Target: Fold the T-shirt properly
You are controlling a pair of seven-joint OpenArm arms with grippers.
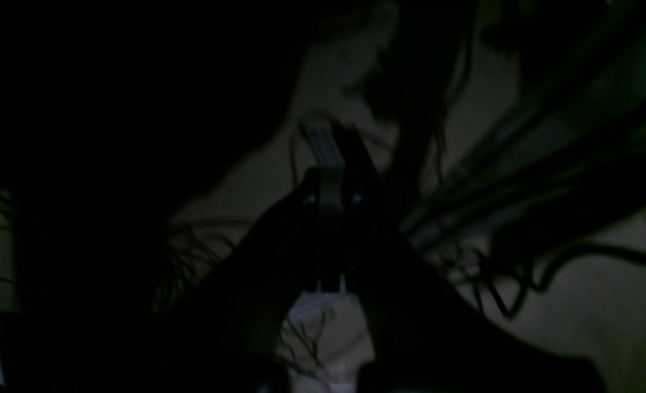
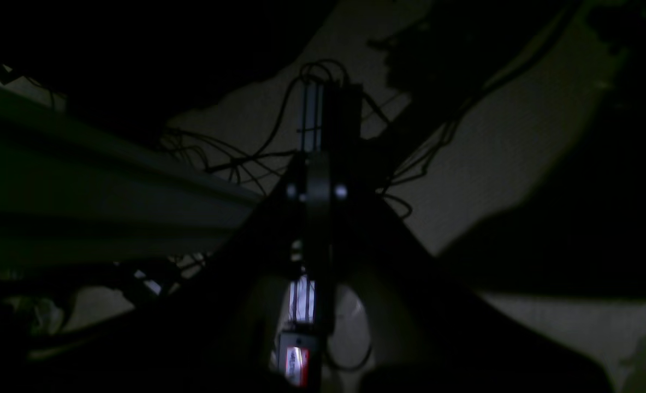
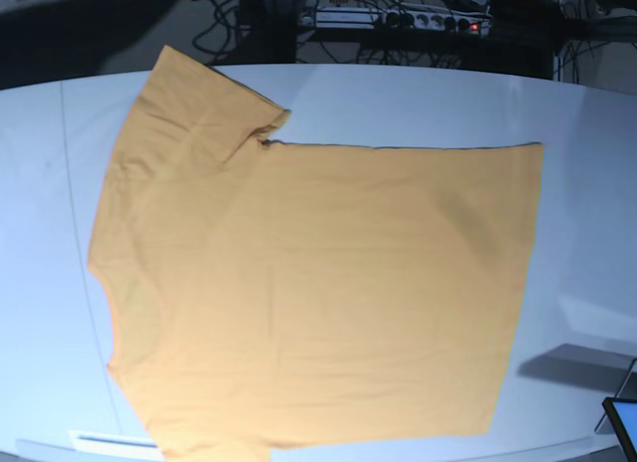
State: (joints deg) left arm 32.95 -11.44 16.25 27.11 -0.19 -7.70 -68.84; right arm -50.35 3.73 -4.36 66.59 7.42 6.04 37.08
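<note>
The orange-yellow T-shirt (image 3: pixel 318 293) lies spread flat on the white table (image 3: pixel 418 104) in the base view. Its neck faces left, its hem runs down the right side, and one sleeve (image 3: pixel 189 104) points to the far left corner. Neither arm shows in the base view. Both wrist views are very dark. My left gripper (image 1: pixel 331 188) shows as a dark wedge with its jaws together and nothing between them. My right gripper (image 2: pixel 314 185) looks the same, shut and empty. Both point at a dim floor with cables, away from the shirt.
A power strip (image 3: pixel 428 19) and tangled cables lie behind the table's far edge. The corner of a dark screen (image 3: pixel 622 422) sticks in at the bottom right. A pale strip (image 3: pixel 109 440) lies at the near left edge. Dim beams and wires fill both wrist views.
</note>
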